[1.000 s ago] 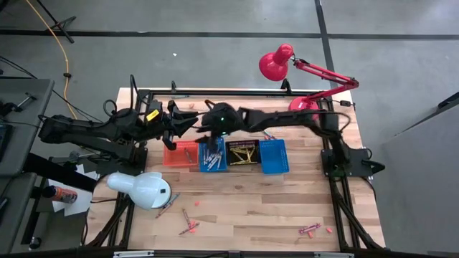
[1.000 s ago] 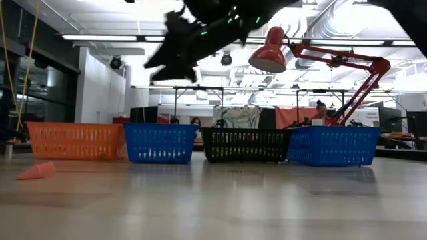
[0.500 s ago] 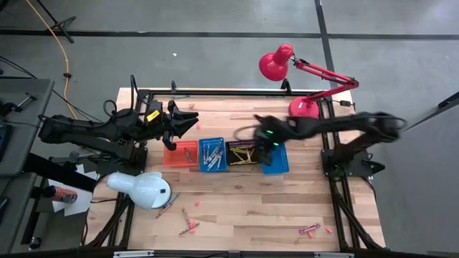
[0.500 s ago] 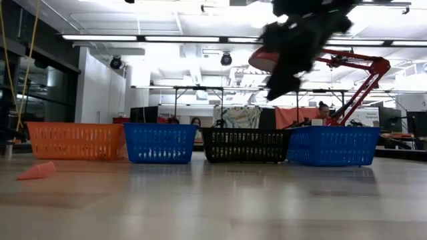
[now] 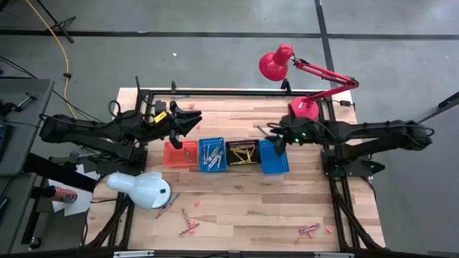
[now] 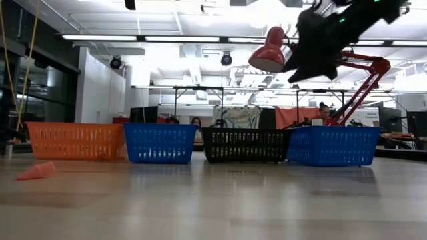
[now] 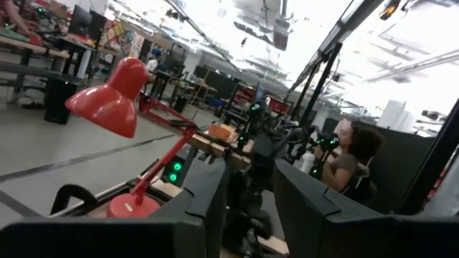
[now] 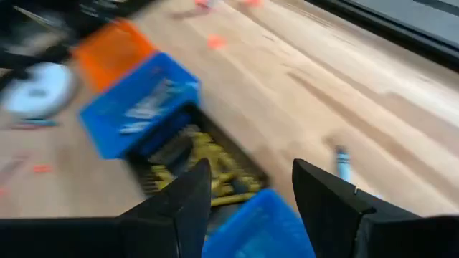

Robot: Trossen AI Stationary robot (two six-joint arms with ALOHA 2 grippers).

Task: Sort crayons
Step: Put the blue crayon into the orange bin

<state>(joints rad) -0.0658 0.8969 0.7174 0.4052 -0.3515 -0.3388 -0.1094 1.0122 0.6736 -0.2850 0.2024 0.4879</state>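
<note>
Four mesh baskets stand in a row on the wooden table: orange (image 5: 177, 153), blue (image 5: 211, 155), black (image 5: 243, 153) and a second blue (image 5: 274, 157). Greyish crayons (image 8: 147, 109) lie in the first blue basket and yellow ones (image 8: 208, 161) in the black one. Loose crayons lie near the front edge (image 5: 188, 223) (image 5: 310, 229), and one lies behind the baskets (image 8: 343, 163). My right gripper (image 5: 276, 140) (image 8: 251, 208) is open and empty, above the far edge of the right blue basket. My left gripper (image 5: 192, 120) (image 7: 251, 208) is open and empty, above the table behind the orange basket.
A red desk lamp (image 5: 290, 64) stands at the far right corner. A white lamp head (image 5: 140, 189) lies at the near left. A small orange cone-like piece (image 6: 37, 171) lies on the table in front of the baskets. Bare wood lies between the baskets and the front edge.
My right gripper has swung from above the left blue basket toward the table's right edge, past the black basket, and now hangs over the right blue basket's far edge. The baskets have stayed where they were.
</note>
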